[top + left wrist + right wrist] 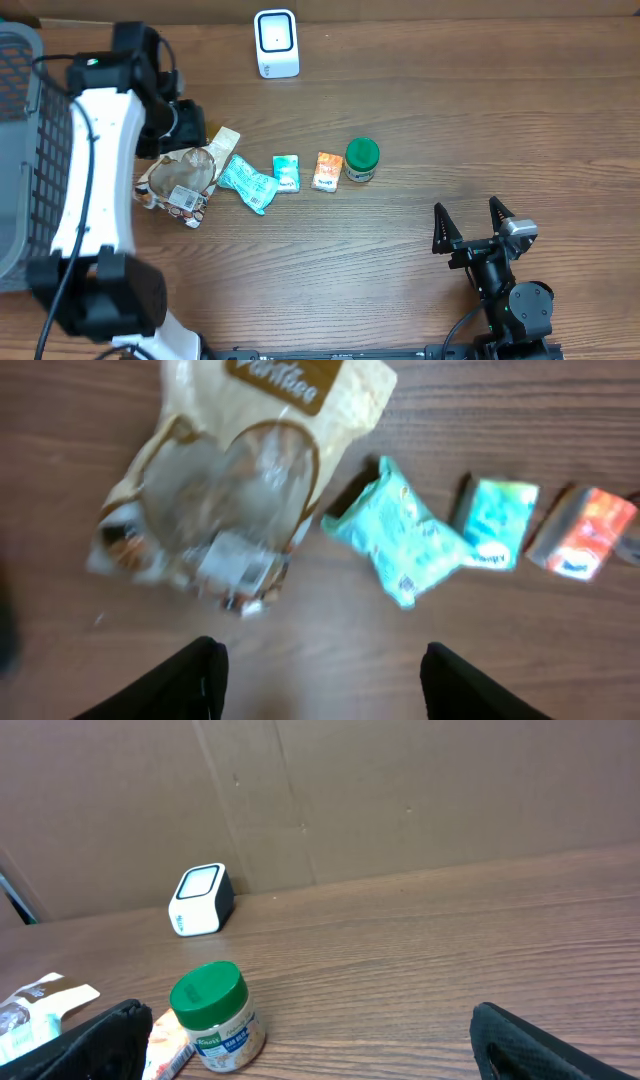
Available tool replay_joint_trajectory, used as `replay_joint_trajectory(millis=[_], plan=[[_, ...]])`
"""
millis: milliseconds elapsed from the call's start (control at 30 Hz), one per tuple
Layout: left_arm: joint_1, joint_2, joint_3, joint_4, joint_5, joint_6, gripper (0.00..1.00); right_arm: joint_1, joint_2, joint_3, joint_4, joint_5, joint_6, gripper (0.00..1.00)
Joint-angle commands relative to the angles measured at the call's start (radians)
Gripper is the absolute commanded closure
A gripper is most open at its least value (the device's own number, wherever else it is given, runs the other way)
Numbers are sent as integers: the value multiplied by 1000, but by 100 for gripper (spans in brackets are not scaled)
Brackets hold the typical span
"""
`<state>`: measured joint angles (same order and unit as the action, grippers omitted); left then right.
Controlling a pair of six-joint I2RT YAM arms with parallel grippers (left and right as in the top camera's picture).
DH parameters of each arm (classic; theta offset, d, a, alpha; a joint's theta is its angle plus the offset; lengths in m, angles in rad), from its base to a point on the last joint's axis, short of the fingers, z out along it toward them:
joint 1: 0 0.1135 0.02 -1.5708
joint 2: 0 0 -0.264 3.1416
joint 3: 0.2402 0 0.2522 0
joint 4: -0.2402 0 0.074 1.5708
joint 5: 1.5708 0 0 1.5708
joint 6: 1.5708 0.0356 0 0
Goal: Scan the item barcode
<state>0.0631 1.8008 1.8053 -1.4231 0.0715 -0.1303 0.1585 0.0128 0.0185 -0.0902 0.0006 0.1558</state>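
Wood table (420, 120) carries 1 soft, crinkly bag (230, 490), left, probably light; pinch its far edge. Fingers of left gripper (325, 685) and right gripper (470, 222) stand apart, empty.

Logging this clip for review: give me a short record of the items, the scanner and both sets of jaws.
scanner: white, upright, far side
bag: brown, lying flat, white label facing up
row right of bag: teal pouch, teal packet, orange packet, jar with green lid
basket: left edge
left jaws: open, above the bag, holding nothing
right jaws: open, empty, near side, away from the items
item at scanner: none
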Motion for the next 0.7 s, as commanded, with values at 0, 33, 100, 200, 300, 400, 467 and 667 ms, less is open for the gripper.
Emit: replay_joint_trajectory(millis=[0,33,100,200,300,400,467,667], plan=[[64,-86,20,-35,-1,14,35,-2,-9,-10,6,5,-7,0],[85,-101,20,-40,-3,14,35,-2,-9,-10,6,5,-7,0],[131,-124,20,-49,-5,18,34,-2,-9,-10,6,5,-7,0],[200,-138,20,-58,-19,40,35,-2,-9,-10,6,5,-7,0],[248,-137,20,-58,-59,70,35,-2,-9,-10,6,5,-7,0],[288,-137,20,-54,-115,98,36,-2,-9,-10,6,5,-7,0],[311,-137,20,-37,-123,100,37,-2,-9,-10,6,5,-7,0],[360,-137,20,23,-135,154,38,-2,-9,-10,6,5,-7,0]])
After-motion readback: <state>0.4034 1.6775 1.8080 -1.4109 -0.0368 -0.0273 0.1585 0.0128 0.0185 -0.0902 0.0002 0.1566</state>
